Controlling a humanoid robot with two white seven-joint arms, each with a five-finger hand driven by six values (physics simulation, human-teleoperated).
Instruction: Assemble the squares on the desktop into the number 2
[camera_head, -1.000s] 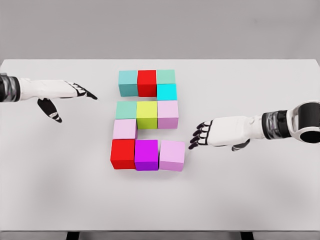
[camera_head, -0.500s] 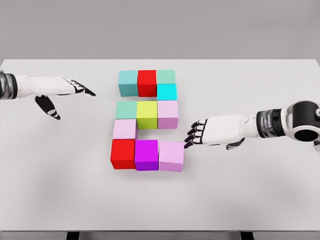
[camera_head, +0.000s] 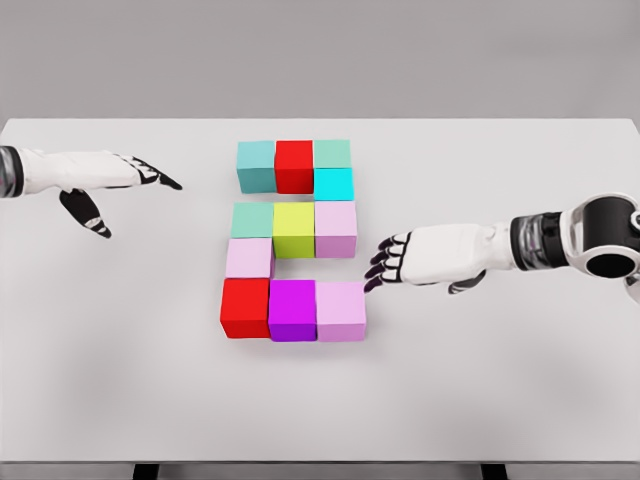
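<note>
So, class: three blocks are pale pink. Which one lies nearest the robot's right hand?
The pale pink block at the right end of the bottom row, beside the magenta block. The right hand has its fingertips just off its upper right corner; the other two lie farther away.

From my head camera I see a plain, flat white bench (camera_head: 520, 380) spanning the view, a grey wall (camera_head: 320, 55) behind it, and dark legs (camera_head: 146, 470) below its near edge.

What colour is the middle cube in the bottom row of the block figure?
Magenta: the middle bottom cube sits between a red cube and a pale pink cube, head view.
</note>
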